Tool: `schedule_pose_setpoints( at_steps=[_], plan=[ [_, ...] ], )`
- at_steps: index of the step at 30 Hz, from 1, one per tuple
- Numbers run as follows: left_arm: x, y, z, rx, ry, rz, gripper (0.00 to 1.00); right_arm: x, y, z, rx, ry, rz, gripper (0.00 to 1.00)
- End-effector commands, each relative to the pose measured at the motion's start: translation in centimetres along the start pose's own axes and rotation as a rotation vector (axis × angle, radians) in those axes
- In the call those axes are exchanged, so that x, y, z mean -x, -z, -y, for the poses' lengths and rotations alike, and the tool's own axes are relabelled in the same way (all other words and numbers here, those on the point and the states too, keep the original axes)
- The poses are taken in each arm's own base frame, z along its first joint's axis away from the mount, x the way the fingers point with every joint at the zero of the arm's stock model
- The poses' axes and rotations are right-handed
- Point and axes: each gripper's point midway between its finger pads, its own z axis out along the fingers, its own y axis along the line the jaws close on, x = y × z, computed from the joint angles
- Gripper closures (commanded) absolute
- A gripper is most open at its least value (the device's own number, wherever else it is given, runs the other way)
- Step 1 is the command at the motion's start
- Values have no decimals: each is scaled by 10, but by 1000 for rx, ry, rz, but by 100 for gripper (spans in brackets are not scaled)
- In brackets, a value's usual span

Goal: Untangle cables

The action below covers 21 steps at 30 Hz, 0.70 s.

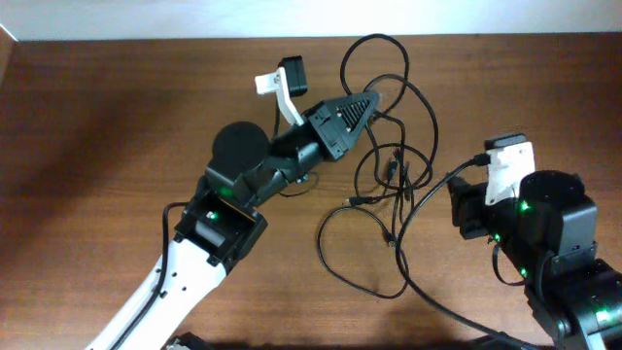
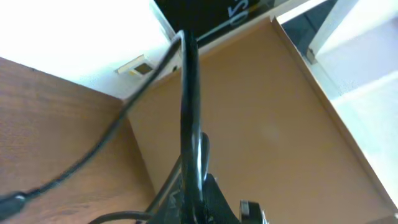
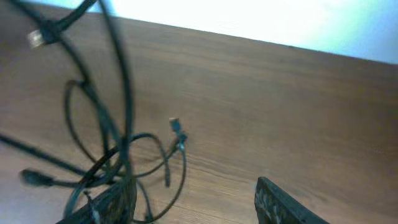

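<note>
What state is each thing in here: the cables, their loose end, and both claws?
cables: tangled, loops crossing each other hanging from the left claw.
plug: loose, plugged into nothing.
left claw: shut on one strand of the cables.
right claw: open, holding nothing, next to the tangle.

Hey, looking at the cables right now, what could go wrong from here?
The left gripper appears shut on one strand of the cables; pulling could tighten the crossed loops into a knot.
A strand runs right by a finger of the open right gripper and might snag.
The top loop is held up in the air by the left gripper and could slip off.
</note>
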Motion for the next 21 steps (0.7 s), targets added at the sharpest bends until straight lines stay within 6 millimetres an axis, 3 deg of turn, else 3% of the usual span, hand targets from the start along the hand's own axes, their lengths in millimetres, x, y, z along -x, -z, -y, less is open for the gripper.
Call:
schedule_pose_setpoints(
  at_steps=[1, 6, 8, 10, 12, 18, 21],
  plan=[
    [5, 11, 17, -72, -89, -49, 100, 1, 3, 11, -61, -71, 6, 37],
    [45, 24, 56, -229, -204, 101, 100, -32, -13, -26, 138, -53, -175, 33],
    [55, 27, 51, -216, -195, 122, 100, -41, -28, -43, 230, -36, -248, 27],
    [70, 33, 43, -191, -194, 160, 100, -54, -43, -77, 435, 47, -331, 25],
    [102, 48, 28, -144, -167, 235, 100, -60, -54, -106, 634, 111, -359, 21],
    [128, 65, 13, -103, -160, 285, 100, -88, -69, -138, 913, 249, -405, 21],
    [128, 65, 13, -103, -160, 284, 100, -120, -103, -140, 947, 291, -475, 21]
  ],
)
